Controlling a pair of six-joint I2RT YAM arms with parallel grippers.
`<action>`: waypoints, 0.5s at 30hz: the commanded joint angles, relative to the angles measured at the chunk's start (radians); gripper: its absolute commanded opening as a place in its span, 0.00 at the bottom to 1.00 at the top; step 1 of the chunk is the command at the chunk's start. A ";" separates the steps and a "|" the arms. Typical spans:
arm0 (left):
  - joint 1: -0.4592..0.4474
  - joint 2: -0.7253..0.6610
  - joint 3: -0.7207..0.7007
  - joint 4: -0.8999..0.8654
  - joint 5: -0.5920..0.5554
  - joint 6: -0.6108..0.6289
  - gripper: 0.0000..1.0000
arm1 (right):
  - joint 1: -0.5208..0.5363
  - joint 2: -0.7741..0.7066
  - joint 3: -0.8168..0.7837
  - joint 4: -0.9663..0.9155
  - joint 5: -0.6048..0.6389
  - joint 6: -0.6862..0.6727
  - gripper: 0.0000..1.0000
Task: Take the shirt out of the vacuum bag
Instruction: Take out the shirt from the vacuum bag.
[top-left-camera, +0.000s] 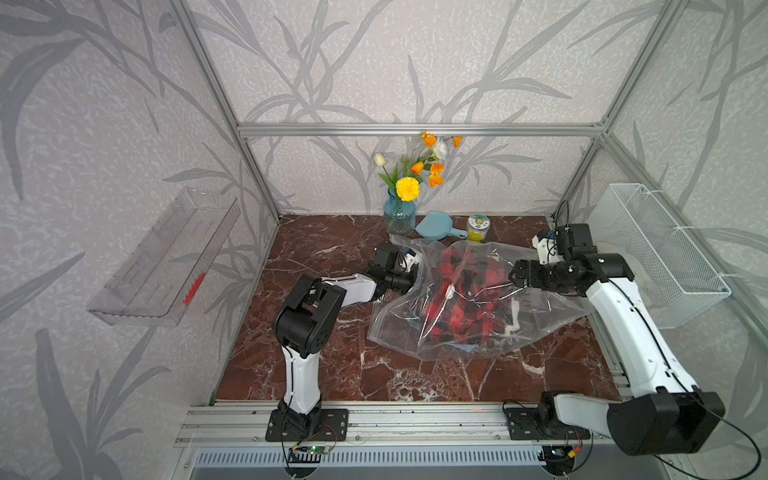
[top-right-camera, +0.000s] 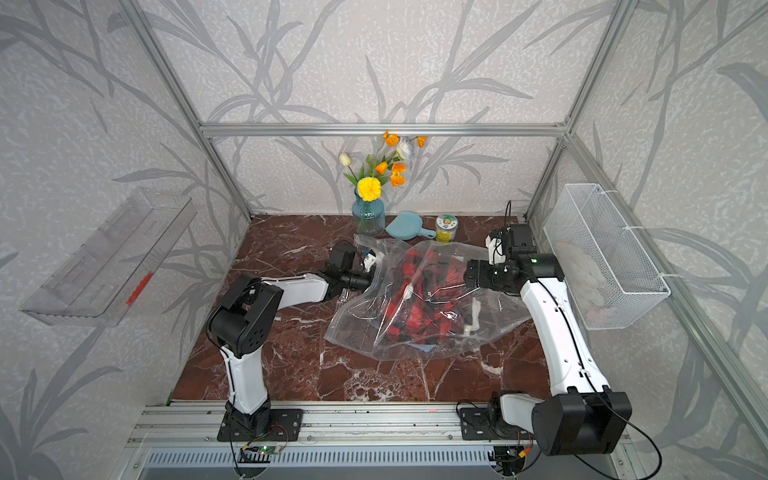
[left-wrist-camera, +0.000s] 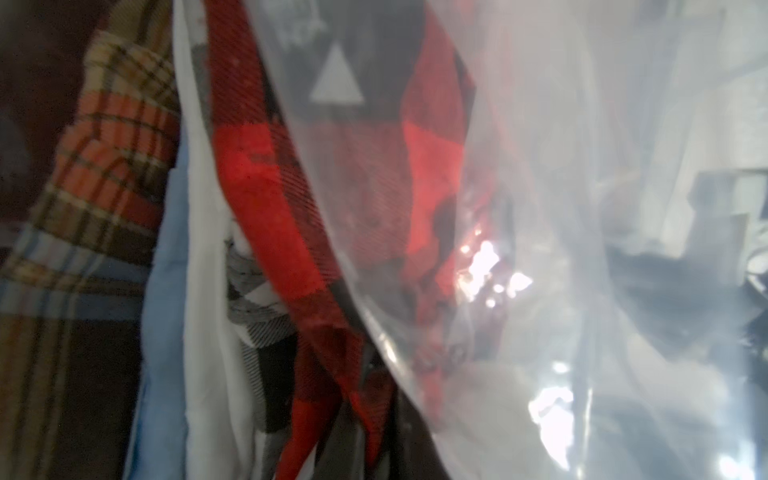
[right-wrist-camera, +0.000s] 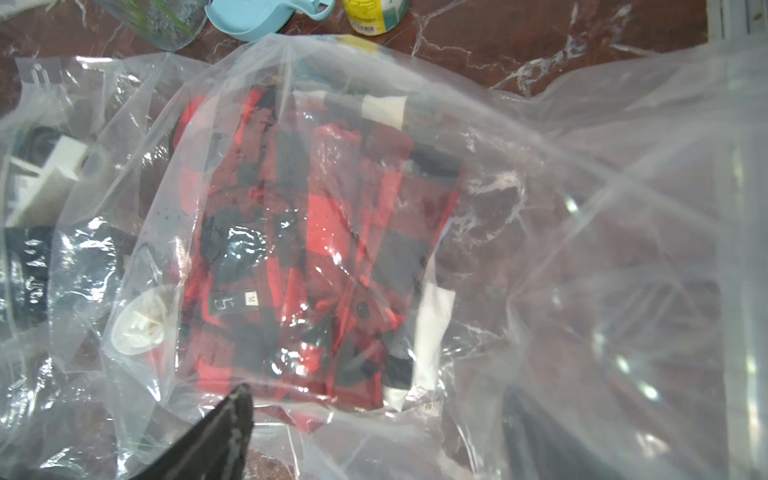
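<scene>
Clear crinkly vacuum bag, one; red-black plaid shirt inside, one. Left pincer pressed together; right pincer spread.

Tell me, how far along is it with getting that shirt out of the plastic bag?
Early days. Done: both arms have reached the vacuum bag, one at each side. In hand: the left gripper is shut at the bag's edge, though what it pinches cannot be seen; the right gripper stands open against the plastic. Left: the red and black checked shirt lies fully inside, so the whole pull-out remains.
</scene>
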 joint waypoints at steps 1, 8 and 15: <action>-0.021 0.002 0.017 0.011 0.042 0.013 0.05 | 0.000 -0.063 0.074 -0.065 0.076 0.019 0.99; 0.001 -0.139 0.004 -0.060 -0.023 0.032 0.00 | 0.078 -0.135 0.183 -0.081 -0.002 0.096 0.99; 0.040 -0.269 -0.014 -0.180 -0.105 0.085 0.00 | 0.355 -0.012 0.194 0.054 -0.064 0.187 0.99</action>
